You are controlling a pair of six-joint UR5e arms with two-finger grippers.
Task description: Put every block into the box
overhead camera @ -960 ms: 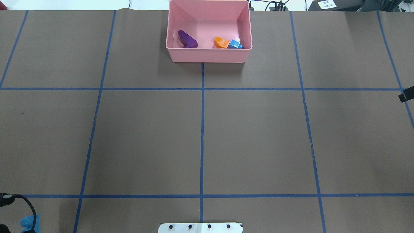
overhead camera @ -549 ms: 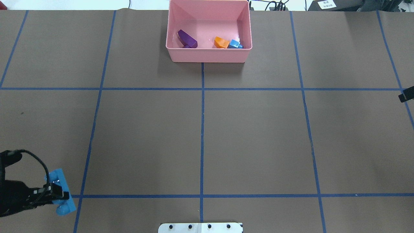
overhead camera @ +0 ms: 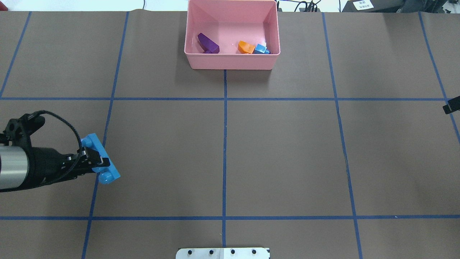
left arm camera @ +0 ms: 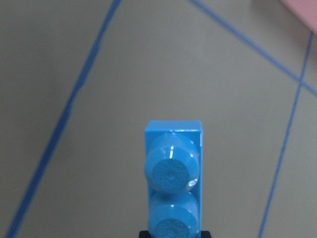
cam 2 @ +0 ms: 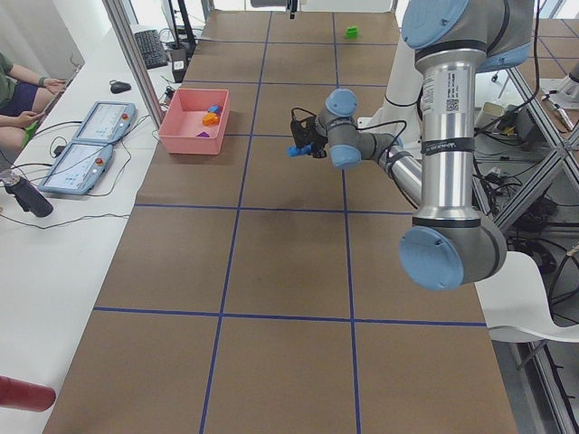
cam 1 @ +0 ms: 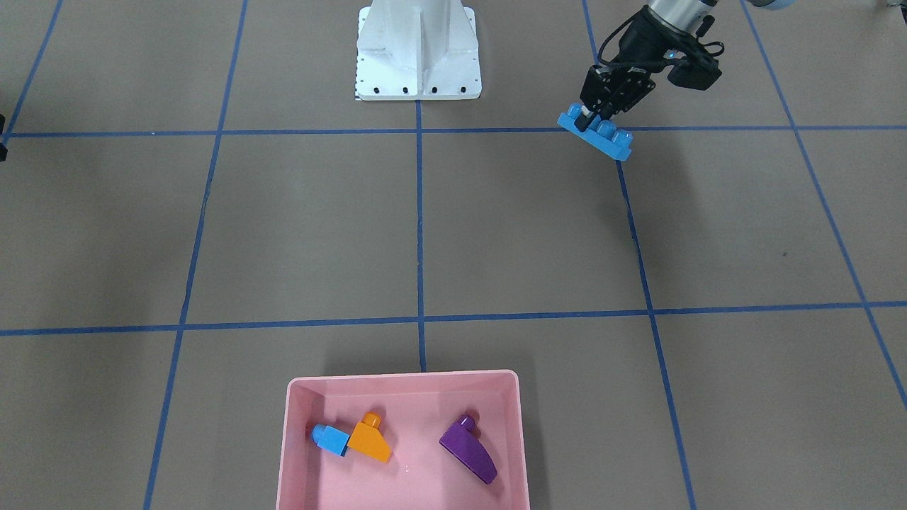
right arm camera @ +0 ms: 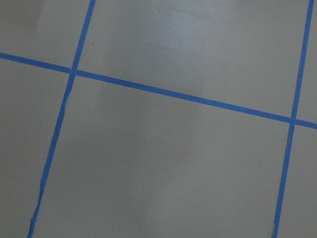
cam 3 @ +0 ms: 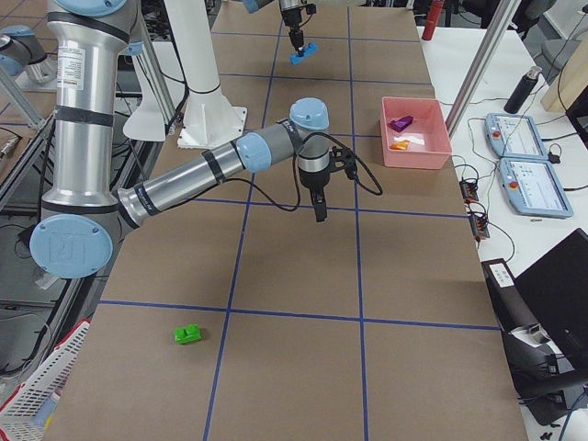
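Note:
My left gripper [overhead camera: 94,160] is shut on the long blue bar [overhead camera: 101,159] and holds it above the table at the left; the bar also shows in the front view [cam 1: 601,136] and at the lower middle of the left wrist view [left arm camera: 173,171]. The pink box [overhead camera: 231,62] stands at the far centre. In it lie the purple wedge [overhead camera: 208,43], the orange sloped block [overhead camera: 246,47] and the small blue cube [overhead camera: 261,49]. The green block [cam 3: 188,334] lies on the table far out on my right. My right gripper [cam 3: 319,213] hangs over the table; it is open.
The white robot base [cam 1: 418,53] stands at the table's near edge. Blue tape lines divide the brown table. Operators' tablets [cam 2: 89,149] and a dark bottle [cam 2: 25,196] lie on the white side bench beyond the box.
My left arm has come in from the near left corner, moving forward and rightward with the long blue bar in its grip. The box and its blocks have not moved.

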